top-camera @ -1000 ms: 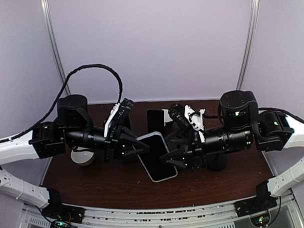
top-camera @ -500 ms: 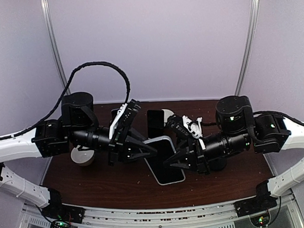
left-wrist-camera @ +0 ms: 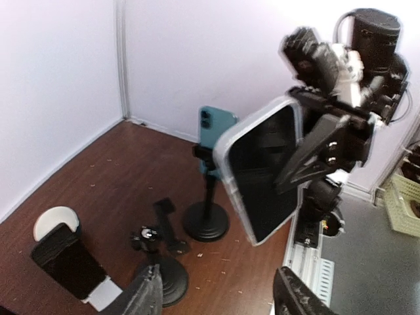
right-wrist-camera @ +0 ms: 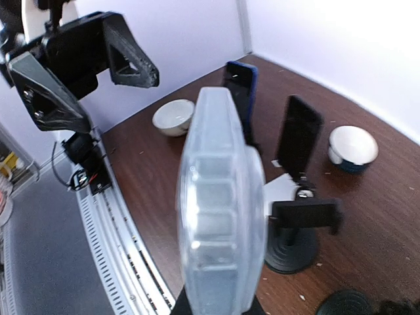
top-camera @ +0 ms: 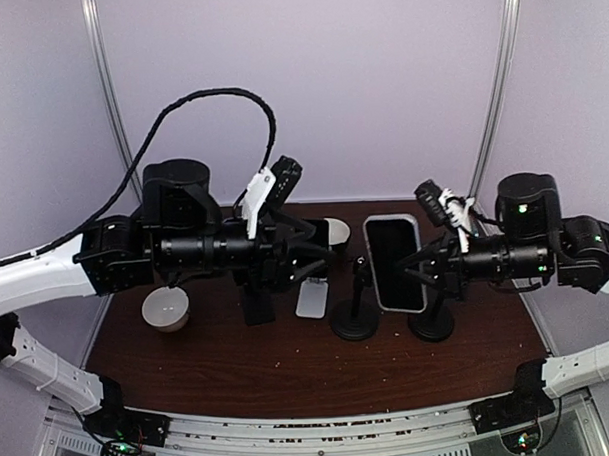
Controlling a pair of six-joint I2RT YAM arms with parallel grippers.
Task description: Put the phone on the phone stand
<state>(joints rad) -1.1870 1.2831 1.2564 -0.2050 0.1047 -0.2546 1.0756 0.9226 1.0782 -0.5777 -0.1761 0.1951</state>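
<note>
Now right gripper [top-camera: 424,271] clamps the phone [top-camera: 391,255] aloft; left gripper [left-wrist-camera: 220,295] gapes wide, empty.

The dark brown tabletop [top-camera: 219,371] bears a round-based phone stand [top-camera: 355,324] between the left gripper [top-camera: 307,256] and right gripper [top-camera: 408,272], a second stand [top-camera: 433,327] under the right gripper, and a white bowl [top-camera: 167,311] left of the left gripper.

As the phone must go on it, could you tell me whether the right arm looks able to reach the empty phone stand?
Probably yes: the right gripper, shut on the phone, hangs just beside the empty phone stand with nothing between them. The open left gripper is on its other side.
</note>
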